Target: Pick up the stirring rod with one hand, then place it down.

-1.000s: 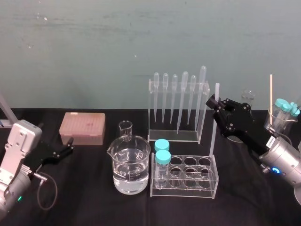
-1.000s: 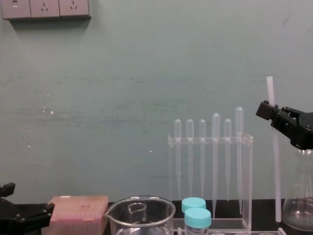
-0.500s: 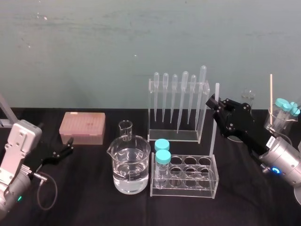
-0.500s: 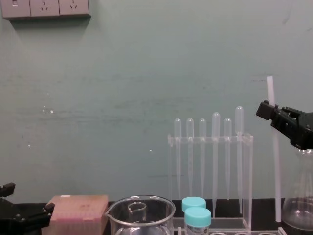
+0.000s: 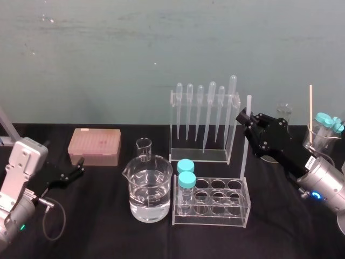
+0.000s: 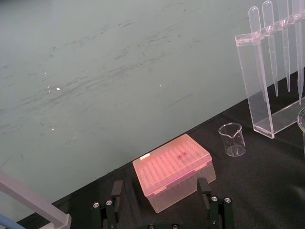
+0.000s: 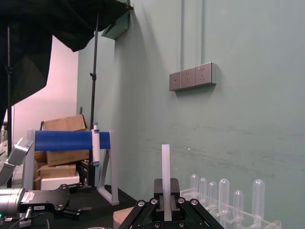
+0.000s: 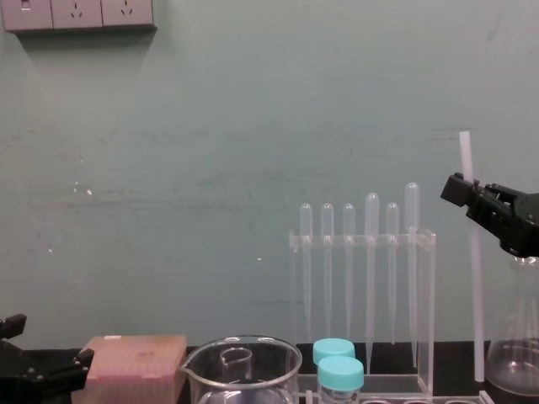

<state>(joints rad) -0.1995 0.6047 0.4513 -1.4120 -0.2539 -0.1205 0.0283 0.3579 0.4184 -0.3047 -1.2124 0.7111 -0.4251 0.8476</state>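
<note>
The stirring rod (image 5: 245,148) is a thin translucent white stick, held upright above the table at the right, just behind the test tube rack's right end. My right gripper (image 5: 244,116) is shut on the rod's upper part, with a short length sticking out above the fingers. In the chest view the rod (image 8: 476,286) hangs straight down from the gripper (image 8: 460,190), its lower end just above the table. The right wrist view shows the rod (image 7: 166,167) rising from between the shut fingers. My left gripper (image 5: 79,168) rests open low at the left, near the pink box.
A beaker of water (image 5: 148,189) and a clear test tube rack (image 5: 237,208) with two teal-capped tubes stand in front. Behind are a pipette rack (image 5: 204,121), a small beaker (image 5: 143,148) and a pink tip box (image 5: 94,145). A flask (image 5: 318,139) stands far right.
</note>
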